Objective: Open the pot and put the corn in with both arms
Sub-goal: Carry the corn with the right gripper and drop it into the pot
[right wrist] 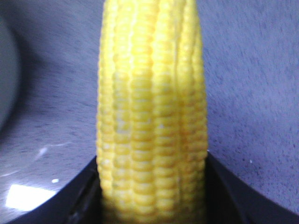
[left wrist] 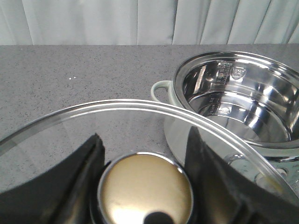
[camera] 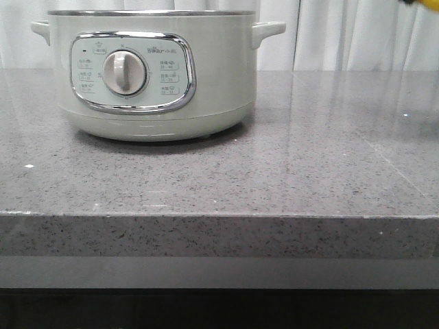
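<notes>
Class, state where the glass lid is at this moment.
In the left wrist view, the glass lid is off the pot, beside it, its knob between the left gripper's fingers.

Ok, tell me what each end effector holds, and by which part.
Left end effector: the glass lid, by its round knob. Right end effector: the corn, gripped near one end.

Kitchen-like set: speckled grey stone countertop [camera: 309,178], electric pot [camera: 154,75], white curtains [camera: 343,34].

The pale green pot [camera: 147,68] stands open on the table, its steel inside empty; the yellow corn [right wrist: 152,116] is held lengthwise between black fingers
</notes>
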Available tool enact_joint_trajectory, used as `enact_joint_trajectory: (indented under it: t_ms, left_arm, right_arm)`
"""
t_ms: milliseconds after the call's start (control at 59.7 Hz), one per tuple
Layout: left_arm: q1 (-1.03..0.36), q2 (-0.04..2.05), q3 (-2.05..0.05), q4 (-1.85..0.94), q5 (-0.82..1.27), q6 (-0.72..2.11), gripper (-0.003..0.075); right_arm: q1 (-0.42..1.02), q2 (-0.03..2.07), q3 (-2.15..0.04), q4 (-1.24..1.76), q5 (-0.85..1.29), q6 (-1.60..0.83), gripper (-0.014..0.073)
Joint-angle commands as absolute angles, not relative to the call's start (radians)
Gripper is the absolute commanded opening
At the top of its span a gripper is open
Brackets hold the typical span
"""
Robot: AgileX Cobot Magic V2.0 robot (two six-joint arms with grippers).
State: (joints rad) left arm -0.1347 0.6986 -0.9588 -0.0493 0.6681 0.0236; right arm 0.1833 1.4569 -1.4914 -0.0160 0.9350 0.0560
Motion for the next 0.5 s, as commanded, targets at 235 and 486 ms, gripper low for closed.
enact_joint_trajectory:
  t_ms: [235,486]
  left_arm:
    - [-0.132,0.691,-0.997,-0.053,0.513,0.025,0.0260]
    - [-0.132,0.691,-0.997,-0.053,0.503,0.025,0.0260]
  right_arm:
    - [0.317,1.384,-1.672,0.198,0.869,-0.106,0.0300]
    - [0.441,1.466,-1.775,0.278,0.789,-0.163,0.0300]
